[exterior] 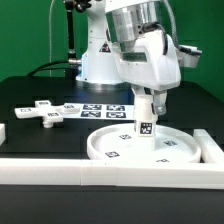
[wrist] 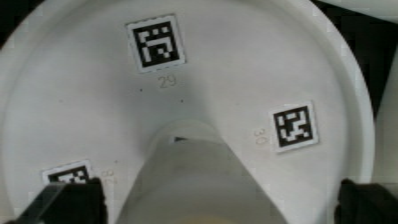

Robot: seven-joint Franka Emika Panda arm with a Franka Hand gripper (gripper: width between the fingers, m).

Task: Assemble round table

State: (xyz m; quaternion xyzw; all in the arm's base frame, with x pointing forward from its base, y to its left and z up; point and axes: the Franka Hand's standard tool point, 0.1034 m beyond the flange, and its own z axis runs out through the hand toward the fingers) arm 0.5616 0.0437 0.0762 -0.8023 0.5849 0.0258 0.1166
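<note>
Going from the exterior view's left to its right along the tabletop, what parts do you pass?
Cross-shaped foot → marker board → short post standing upright on the round disc, under the open claw.

The room is bright, and the light seems to come from above. The white disc shines, with a soft dark shadow beside the post. Close up, the wrist view looks blurry and grainy.

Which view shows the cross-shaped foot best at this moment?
The exterior view: the cross-shaped foot lies whole on the dark table, toward that view's left, apart from the round disc. The wrist view shows only the disc and post, not the foot.
</note>
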